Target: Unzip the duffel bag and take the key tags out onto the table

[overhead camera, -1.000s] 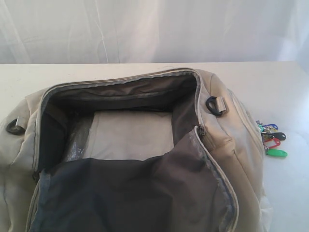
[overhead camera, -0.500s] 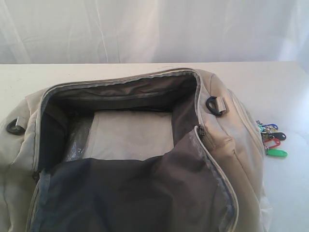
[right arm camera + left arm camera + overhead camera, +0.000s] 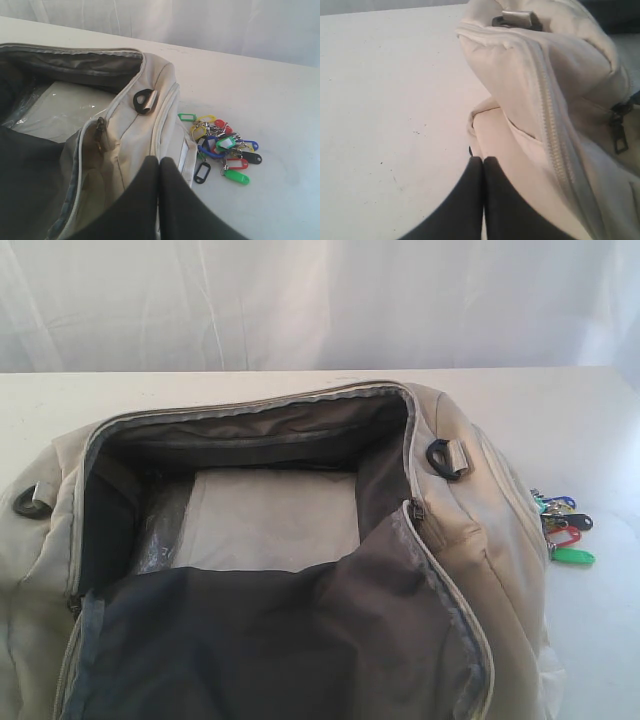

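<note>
Found the duffel bag (image 3: 480, 540) unzipped on the white table (image 3: 200, 390): beige fabric, top flap folded toward the exterior camera with dark grey lining exposed, pale base panel and some clear plastic visible inside. Noted a black strap ring (image 3: 440, 458) at the right end and a zipper pull (image 3: 415, 510) on the right rim. Located the key tags (image 3: 222, 145) outside the bag, flat on the table just beside its right end: green, red, blue, black and yellow on metal rings. Observed the left gripper (image 3: 483, 162) nearly closed, probably pinching something thin, at the bag's left end; contact with the fabric not determinable. Observed the right gripper (image 3: 159, 162) closed and empty, by the bag's right end, apart from the tags.
</note>
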Controlling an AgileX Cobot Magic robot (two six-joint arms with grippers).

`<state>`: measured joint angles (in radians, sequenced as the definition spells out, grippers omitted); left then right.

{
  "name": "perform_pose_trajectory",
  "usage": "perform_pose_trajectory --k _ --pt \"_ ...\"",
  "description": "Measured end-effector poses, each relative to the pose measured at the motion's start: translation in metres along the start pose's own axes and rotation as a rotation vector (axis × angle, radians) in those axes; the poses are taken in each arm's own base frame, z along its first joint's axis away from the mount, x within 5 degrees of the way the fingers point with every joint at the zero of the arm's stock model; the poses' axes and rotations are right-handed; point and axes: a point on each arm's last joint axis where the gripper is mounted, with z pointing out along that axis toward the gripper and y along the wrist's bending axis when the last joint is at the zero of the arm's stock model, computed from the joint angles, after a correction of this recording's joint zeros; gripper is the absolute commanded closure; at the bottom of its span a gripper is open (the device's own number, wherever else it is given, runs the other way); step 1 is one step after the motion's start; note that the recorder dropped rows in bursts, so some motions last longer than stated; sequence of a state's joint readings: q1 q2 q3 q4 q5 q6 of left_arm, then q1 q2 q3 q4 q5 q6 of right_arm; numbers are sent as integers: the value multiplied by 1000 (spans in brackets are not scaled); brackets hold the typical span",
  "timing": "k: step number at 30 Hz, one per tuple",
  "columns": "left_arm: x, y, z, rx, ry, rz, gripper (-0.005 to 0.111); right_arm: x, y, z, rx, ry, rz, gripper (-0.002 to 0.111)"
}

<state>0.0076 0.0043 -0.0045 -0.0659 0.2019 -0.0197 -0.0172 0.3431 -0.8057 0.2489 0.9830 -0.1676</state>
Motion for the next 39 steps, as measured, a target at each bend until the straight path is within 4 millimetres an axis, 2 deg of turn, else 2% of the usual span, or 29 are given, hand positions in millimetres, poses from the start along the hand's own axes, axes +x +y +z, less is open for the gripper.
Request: perform_pose_trajectory --k 30,34,39 --pt "0 2 0 -19 4 14 107 1 1 -4 21 -21 13 108" --pt "0 2 0 -19 4 14 107 15 1 -9 191 -76 81 108" --pt "0 2 0 -19 4 14 107 49 -3 7 242 -28 124 108"
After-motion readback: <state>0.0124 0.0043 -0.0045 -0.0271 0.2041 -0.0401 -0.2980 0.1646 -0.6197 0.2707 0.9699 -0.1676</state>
